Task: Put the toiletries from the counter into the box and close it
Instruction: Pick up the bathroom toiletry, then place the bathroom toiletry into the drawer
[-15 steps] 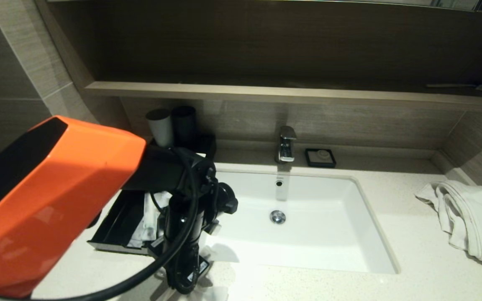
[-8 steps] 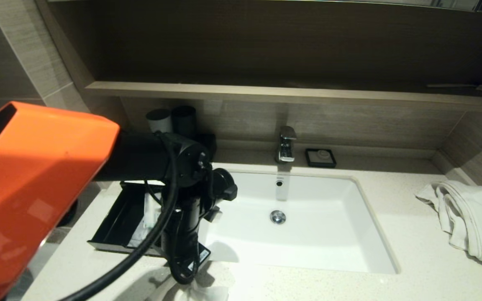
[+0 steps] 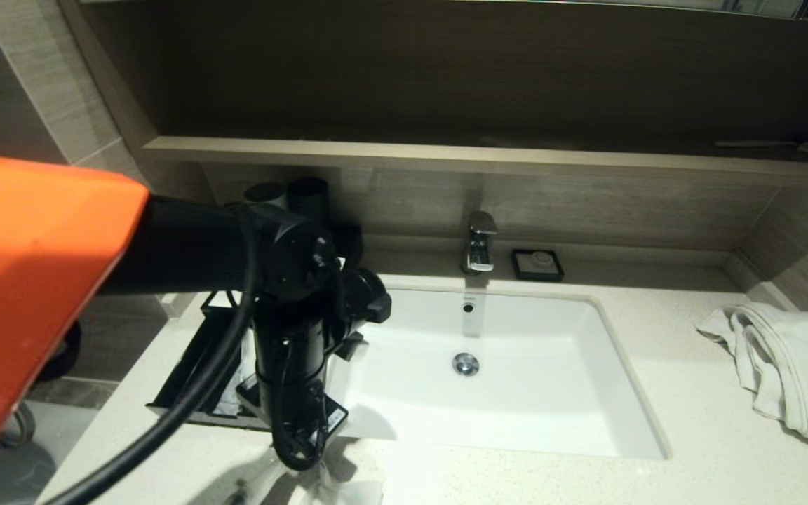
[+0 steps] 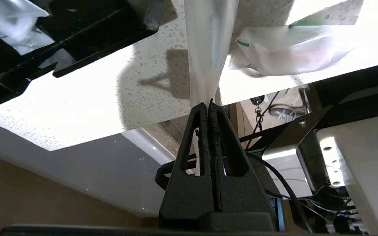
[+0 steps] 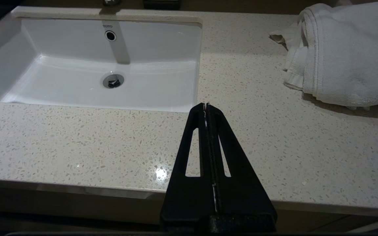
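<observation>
Left gripper [image 4: 208,104] pinched tight on the end of a long slim clear-plastic-wrapped stick [image 4: 208,49], held over the pale cream speckled stone counter [image 4: 110,98] near its front edge, with the stick reaching away from the fingertips across the stone. Beside that stick, lying on the counter, a white plastic packet with a green mark [image 4: 287,52]; just off to the other side, the low black rectangular box [image 3: 200,372] with its front drawer pulled out and white wrapped items inside. Right gripper [image 5: 206,105] pressed together on nothing, parked well above the counter near its front edge, with the white rectangular sink basin [image 5: 87,59] and a folded white towel [image 5: 343,52] beyond.
</observation>
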Robot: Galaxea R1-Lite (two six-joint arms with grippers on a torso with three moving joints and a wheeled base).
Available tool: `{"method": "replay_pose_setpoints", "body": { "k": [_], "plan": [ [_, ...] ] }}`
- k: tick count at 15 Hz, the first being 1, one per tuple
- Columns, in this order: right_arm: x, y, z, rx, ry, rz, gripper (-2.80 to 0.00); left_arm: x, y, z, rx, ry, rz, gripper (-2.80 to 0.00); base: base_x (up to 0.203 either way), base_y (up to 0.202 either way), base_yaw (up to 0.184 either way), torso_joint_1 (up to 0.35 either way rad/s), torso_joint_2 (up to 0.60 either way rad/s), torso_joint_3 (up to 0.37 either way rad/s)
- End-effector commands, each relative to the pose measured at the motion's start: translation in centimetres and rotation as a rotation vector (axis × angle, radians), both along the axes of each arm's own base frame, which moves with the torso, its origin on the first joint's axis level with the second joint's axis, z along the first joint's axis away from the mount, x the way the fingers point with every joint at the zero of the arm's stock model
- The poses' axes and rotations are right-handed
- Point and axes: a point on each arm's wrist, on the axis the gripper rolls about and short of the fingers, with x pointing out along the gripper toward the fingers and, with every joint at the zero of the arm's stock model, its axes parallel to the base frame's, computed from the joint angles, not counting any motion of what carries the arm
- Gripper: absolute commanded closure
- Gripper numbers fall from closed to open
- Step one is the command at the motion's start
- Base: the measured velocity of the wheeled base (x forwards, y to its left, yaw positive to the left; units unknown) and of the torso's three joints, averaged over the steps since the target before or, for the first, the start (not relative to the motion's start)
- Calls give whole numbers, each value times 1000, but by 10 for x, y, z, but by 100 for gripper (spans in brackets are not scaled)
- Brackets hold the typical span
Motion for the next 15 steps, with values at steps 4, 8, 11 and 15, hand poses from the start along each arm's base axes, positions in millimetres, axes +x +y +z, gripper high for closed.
{"method": "replay_pose_setpoints", "body": {
  "k": [4, 8, 11, 15],
  "plan": [
    [0, 0, 0, 0, 0, 0, 0, -7, 16, 25, -44, -60, 43, 0, 0, 0, 0, 0, 0, 0],
    [0, 0, 0, 0, 0, 0, 0, -6, 43, 47, -86, -119, 123, 0, 0, 0, 0, 0, 0, 0],
    [0, 0, 0, 0, 0, 0, 0, -10, 64, 68, -126, -183, 178, 0, 0, 0, 0, 0, 0, 0],
    [0, 0, 0, 0, 0, 0, 0, -3, 85, 81, -168, -265, 255, 0, 0, 0, 0, 0, 0, 0]
  ]
}}
